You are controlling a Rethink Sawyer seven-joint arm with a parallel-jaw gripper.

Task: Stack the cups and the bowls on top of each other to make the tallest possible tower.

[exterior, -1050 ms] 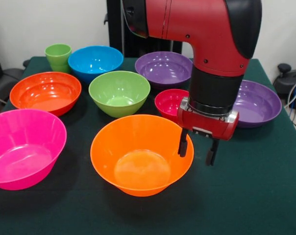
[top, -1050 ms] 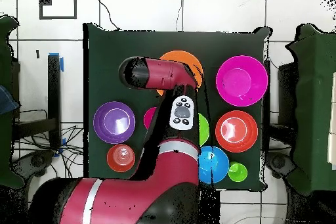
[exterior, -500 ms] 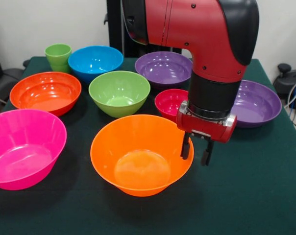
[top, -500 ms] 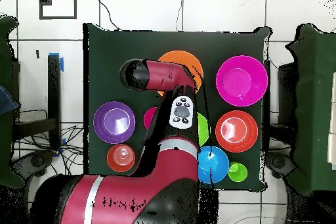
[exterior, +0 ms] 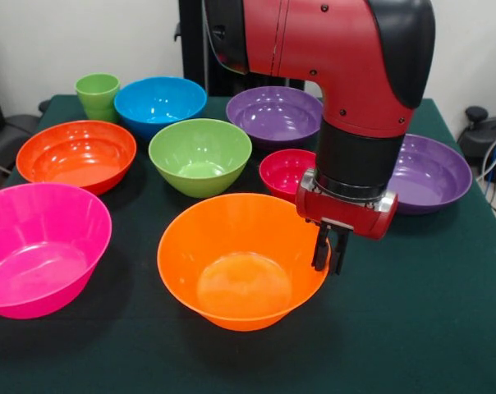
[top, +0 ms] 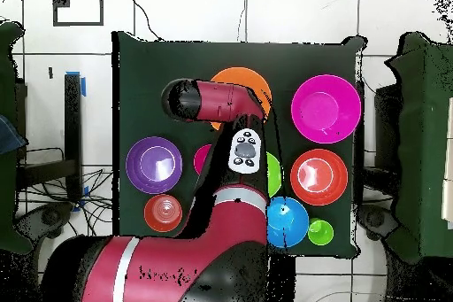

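Note:
A large orange bowl (exterior: 240, 275) stands mouth up at the table's front middle. My gripper (exterior: 330, 250) is shut on its right rim, with one finger inside the wall and one outside. From overhead the arm covers the gripper and part of the orange bowl (top: 246, 81). The light-green cup (exterior: 98, 94) stands upright at the back left, beside the blue bowl (exterior: 159, 103). Green (exterior: 200, 156), red-orange (exterior: 75, 154), pink (exterior: 39, 246), small magenta-red (exterior: 282, 171) and two purple bowls (exterior: 274, 115) (exterior: 433, 172) each sit singly. No tower shows.
The dark green table cloth (exterior: 420, 320) lies bare at the front right. Overhead, a small red-orange bowl (top: 163, 212) sits near the purple bowl (top: 154, 164), and the pink bowl (top: 326, 109) lies by the far right edge.
The fingers have drawn together from open onto the orange bowl's right rim. The bowl has slid slightly to the right in the front view.

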